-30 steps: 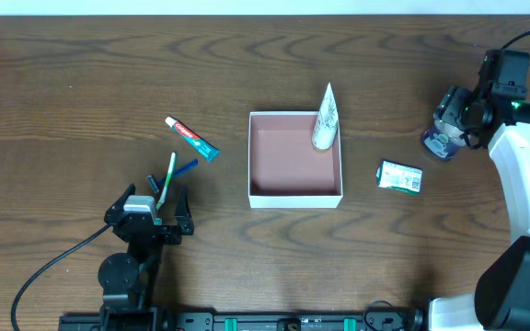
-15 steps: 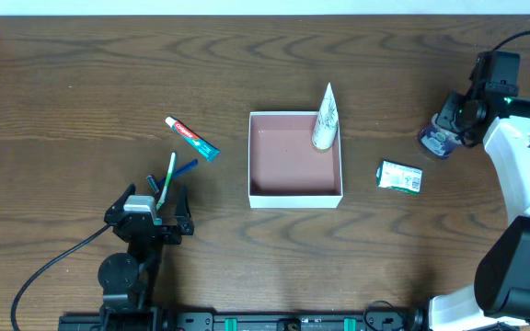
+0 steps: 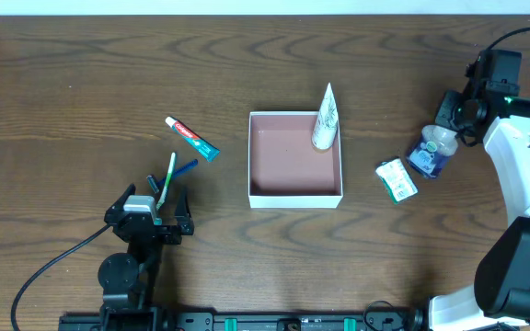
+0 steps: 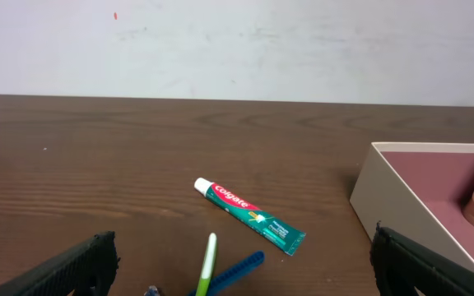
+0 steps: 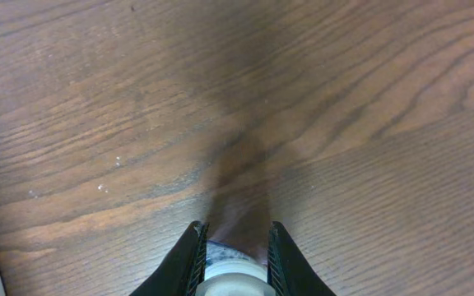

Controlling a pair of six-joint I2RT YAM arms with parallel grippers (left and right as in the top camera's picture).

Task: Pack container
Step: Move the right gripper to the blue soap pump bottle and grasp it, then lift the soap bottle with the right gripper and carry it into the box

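Observation:
The container point(image 3: 295, 196) is a square white box with a pinkish-brown inside, at mid table; its near wall point(image 4: 385, 197) shows in the left wrist view. A white tube point(image 3: 326, 119) leans in its far right corner. My right gripper point(image 3: 443, 131) is shut on a small clear bottle point(image 3: 427, 154) with a blue label, right of the container. In the right wrist view both fingers point(image 5: 189, 251) press the bottle's white neck point(image 5: 235, 275) at my right gripper point(image 5: 234, 234). My left gripper point(image 3: 153, 198) stands open at the front left, nothing between its fingers point(image 4: 64, 267).
A green-and-white small box point(image 3: 397, 179) lies touching the bottle's lower left. A toothpaste tube point(image 3: 191, 138) point(image 4: 249, 216), a green toothbrush point(image 3: 167, 179) point(image 4: 208, 263) and a blue razor point(image 3: 182, 170) point(image 4: 241, 267) lie left of the container, just ahead of the left gripper.
My right gripper has shut on the bottle and shifted it down-left. The bottle now tilts against the small box, which has turned and slid. The left arm is still.

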